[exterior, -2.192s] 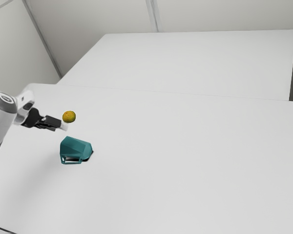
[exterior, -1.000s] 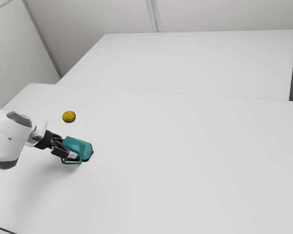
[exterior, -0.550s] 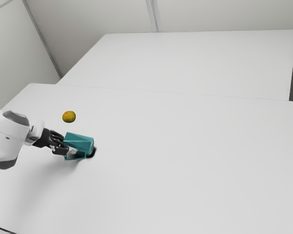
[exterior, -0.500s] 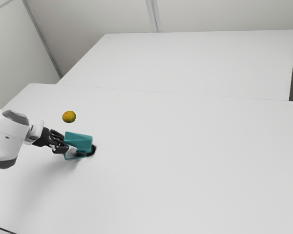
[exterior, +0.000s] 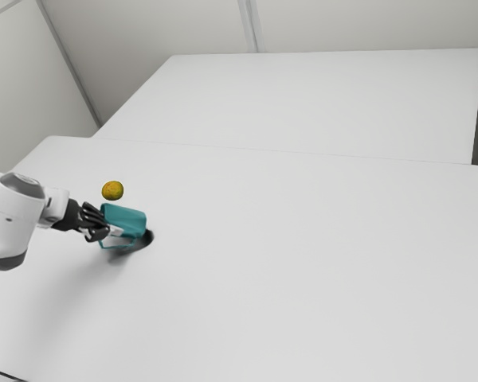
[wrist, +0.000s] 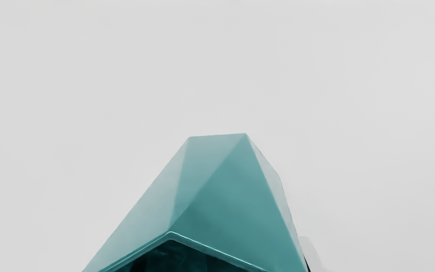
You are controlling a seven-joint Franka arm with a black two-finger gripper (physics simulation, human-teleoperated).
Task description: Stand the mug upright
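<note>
The black two-finger gripper [exterior: 105, 228] is clamped on the wall of the teal faceted mug [exterior: 126, 218], at its open end. Seen in the exterior view, the mug lies tipped on its side at the gripper's 3 o'clock, its base toward 3 o'clock and its handle [exterior: 116, 247] toward 6. In the wrist view the mouth faces the gripper. A dark shadow [exterior: 148, 239] falls at the mug's 4 o'clock. An orange [exterior: 112, 190] sits near the gripper, at 1 o'clock, on the white table [exterior: 303, 263].
</note>
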